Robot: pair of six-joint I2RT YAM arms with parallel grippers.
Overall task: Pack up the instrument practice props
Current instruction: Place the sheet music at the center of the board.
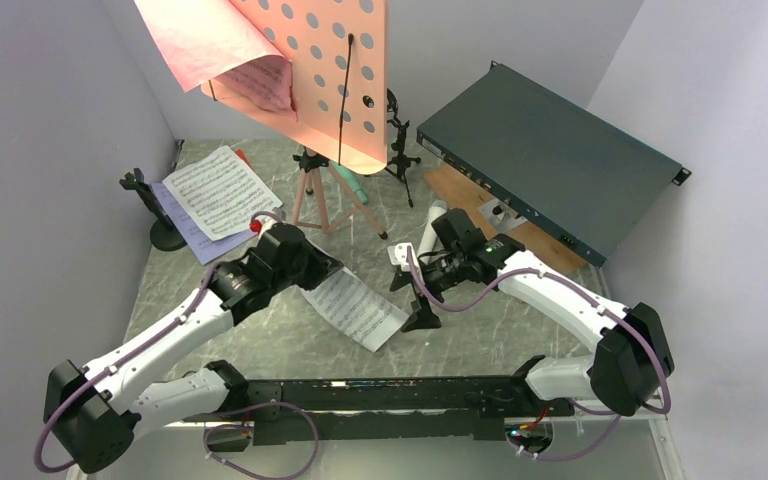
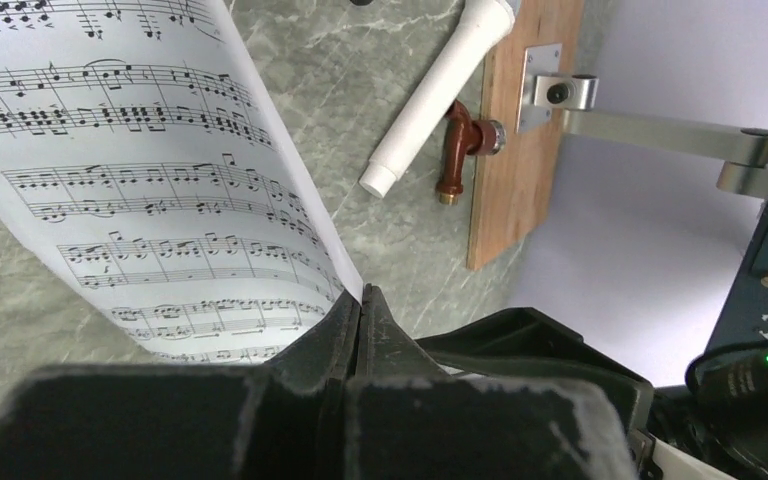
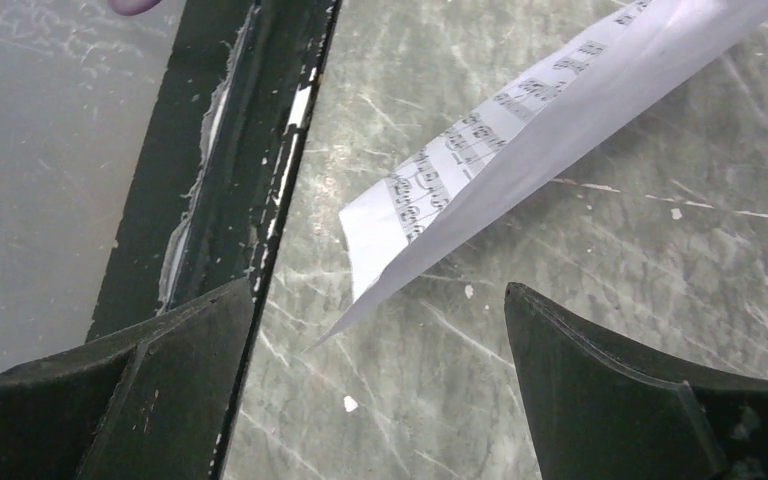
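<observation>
My left gripper (image 1: pixel 312 272) is shut on the edge of a white sheet-music page (image 1: pixel 357 308), which curls up from the table; in the left wrist view the closed jaws (image 2: pixel 362 296) pinch that page (image 2: pixel 150 190). My right gripper (image 1: pixel 410 295) is open and empty just right of the page; its wrist view shows the page's free corner (image 3: pixel 460 180) between and ahead of the spread fingers (image 3: pixel 378 290). The pink perforated stand (image 1: pixel 330 60) on its tripod (image 1: pixel 312 195) carries a pink page. A white page (image 1: pixel 220 188) lies on a lavender one (image 1: pixel 185 228). The white microphone (image 1: pixel 430 226) lies by the board.
A black mount (image 1: pixel 150 205) stands at the left, another (image 1: pixel 398 140) behind the stand. A green microphone (image 1: pixel 356 186) lies by the tripod. The dark green box (image 1: pixel 550 165) and wooden board (image 1: pixel 460 190) fill the back right. The black base rail (image 1: pixel 380 395) runs along the near edge.
</observation>
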